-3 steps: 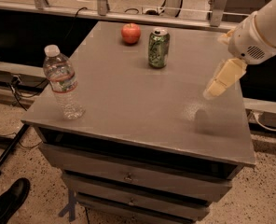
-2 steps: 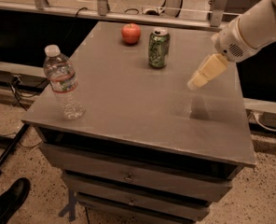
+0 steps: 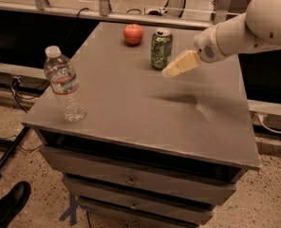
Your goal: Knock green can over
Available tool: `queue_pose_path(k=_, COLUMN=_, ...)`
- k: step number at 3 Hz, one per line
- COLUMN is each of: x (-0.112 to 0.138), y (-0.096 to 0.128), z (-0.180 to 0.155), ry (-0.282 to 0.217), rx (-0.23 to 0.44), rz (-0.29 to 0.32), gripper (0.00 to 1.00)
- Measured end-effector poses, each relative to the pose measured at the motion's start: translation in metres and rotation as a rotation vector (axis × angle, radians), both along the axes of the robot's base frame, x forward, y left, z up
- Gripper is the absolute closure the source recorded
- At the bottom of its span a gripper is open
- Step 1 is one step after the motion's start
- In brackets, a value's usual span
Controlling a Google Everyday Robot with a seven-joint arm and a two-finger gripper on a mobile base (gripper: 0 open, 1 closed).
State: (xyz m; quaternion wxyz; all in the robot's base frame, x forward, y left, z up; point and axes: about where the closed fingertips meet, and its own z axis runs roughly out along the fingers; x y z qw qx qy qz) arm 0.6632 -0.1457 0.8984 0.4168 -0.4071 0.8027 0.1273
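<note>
**Closing on the can from the right**

Noting a shoe (image 3: 7, 205) on the floor at near left and drawers (image 3: 131, 179) under the bench (image 3: 131, 113); ignoring both. Logging the water bottle (image 3: 64, 87) upright at the near-left edge, holding the same spot as in the earlier frames.

Tracking the gripper (image 3: 169, 72) above the bench, right of centre: fingers wide open but looking from here like one pale wedge, no gap showing, tip pointing left and slightly down. Comparing with a second ago: travelling leftward from over the right edge, now hanging just beside the green can (image 3: 161, 49), tip level with the can's upper half and, judging by the view, not yet touching.

Finding the green can upright toward the far side of the bench, unmoved across the frames, so counting the task as not done. Reading this as the approach ending and the grasp about to begin; expecting the open fingers to go around the can next.

Marking the apple (image 3: 133, 33) near the can's left, slightly farther back, as possibly lying in the fall path.
</note>
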Motion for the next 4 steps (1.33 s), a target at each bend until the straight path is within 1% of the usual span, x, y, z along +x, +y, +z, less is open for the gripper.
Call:
queue_pose_path(k=1, x=0.028, y=0.022, z=-0.004, ry=-0.075, rx=0.087, rz=0.014, gripper=0.00)
queue_pose_path(k=2, x=0.050, y=0.045, z=-0.008, ry=-0.143, rx=0.148, rz=0.051, gripper=0.00)
queue_pose_path(k=3, x=0.068, y=0.056, z=-0.006, ry=-0.188, rx=0.224, rz=0.051, gripper=0.23)
queue_pose_path(k=4, x=0.074, y=0.055, z=-0.001, ry=-0.209, rx=0.255, rz=0.045, gripper=0.47)
